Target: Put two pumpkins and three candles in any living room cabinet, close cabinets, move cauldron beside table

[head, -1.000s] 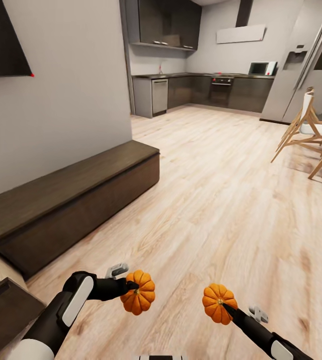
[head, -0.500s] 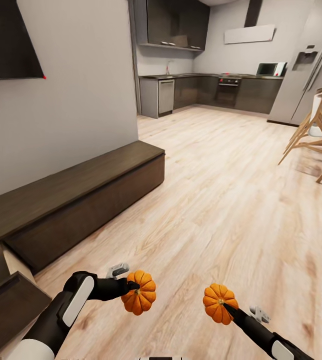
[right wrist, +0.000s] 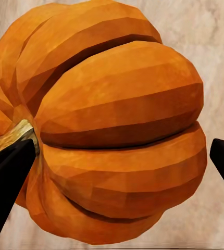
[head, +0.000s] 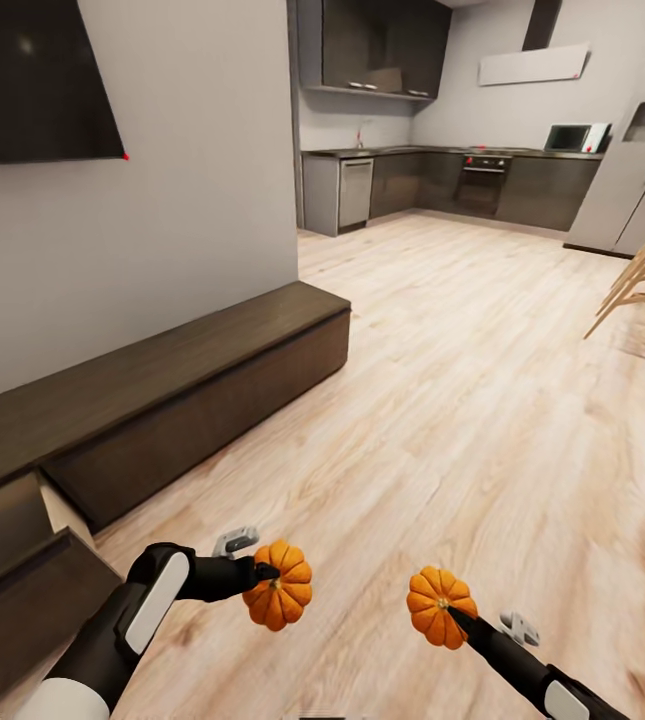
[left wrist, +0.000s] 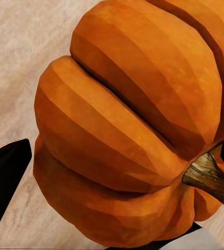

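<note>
1. Wood plank floor point(head: 482, 420) running toward kitchen; dark low cabinet point(head: 192, 390) sitting along L wall.
2. Left claw point(head: 262, 574) clamping pumpkin point(head: 278, 598) above floor.
3. Right claw point(head: 454, 614) gripping 2nd pumpkin point(head: 438, 606), well apart from cabinet.

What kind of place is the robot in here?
Probably an open-plan home: a living area with a wall TV and low cabinet on a plank floor, opening onto a kitchen.
</note>
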Tool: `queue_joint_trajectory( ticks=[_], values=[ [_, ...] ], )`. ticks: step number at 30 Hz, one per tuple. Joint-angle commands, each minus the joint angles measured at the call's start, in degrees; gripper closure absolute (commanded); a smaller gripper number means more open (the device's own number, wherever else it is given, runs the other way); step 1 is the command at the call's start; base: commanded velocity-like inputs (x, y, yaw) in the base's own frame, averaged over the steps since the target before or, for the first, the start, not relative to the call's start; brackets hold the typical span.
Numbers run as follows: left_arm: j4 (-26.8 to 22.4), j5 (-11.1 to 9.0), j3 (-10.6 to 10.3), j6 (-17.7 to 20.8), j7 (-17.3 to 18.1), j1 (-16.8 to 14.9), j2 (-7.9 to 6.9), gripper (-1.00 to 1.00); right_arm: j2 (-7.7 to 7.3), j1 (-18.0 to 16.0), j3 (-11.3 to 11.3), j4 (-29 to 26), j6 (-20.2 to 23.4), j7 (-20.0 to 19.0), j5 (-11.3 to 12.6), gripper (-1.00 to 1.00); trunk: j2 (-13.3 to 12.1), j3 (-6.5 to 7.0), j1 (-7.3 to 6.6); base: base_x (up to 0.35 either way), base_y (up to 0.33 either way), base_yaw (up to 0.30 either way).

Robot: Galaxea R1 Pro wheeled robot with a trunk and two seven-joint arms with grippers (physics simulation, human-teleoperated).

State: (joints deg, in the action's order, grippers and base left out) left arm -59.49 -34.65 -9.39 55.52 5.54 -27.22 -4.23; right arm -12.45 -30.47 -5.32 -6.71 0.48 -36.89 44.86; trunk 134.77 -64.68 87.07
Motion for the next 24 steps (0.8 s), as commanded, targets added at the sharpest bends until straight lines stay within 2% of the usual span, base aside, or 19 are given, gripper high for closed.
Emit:
queue_joint_trajectory(
  ticks=[1, 11, 17, 24],
  values=[
    [-0.02, 0.55, -0.17, 0.11, 0.54, -0.03, -0.05, 1.0, -0.03, -0.03, -0.56, 0.03, 0.05, -0.19, 0.58, 1.0, 0.02, -0.06, -0.02, -0.193, -0.005, 0.006],
    [-0.02, 0.55, -1.15, 0.11, 0.52, -0.03, -0.07, 1.0, 0.04, -0.03, -0.56, 0.03, 0.05, -0.14, 0.58, 1.0, 0.02, -0.65, -0.02, -0.275, -0.048, 0.001],
    [-0.01, 0.5, -1.16, 0.11, 0.55, -0.03, -0.06, 1.0, 0.06, -0.03, -0.56, 0.03, 0.05, -0.11, 0.58, 1.0, 0.02, -0.69, -0.02, -0.044, -0.003, 0.016],
    [-0.01, 0.22, -1.16, 0.11, 0.58, -0.03, -0.07, 1.0, 0.14, -0.03, -0.56, 0.03, 0.05, -0.11, 0.58, 1.0, 0.02, -0.69, -0.02, -0.002, 0.0, 0.205]
  ],
)
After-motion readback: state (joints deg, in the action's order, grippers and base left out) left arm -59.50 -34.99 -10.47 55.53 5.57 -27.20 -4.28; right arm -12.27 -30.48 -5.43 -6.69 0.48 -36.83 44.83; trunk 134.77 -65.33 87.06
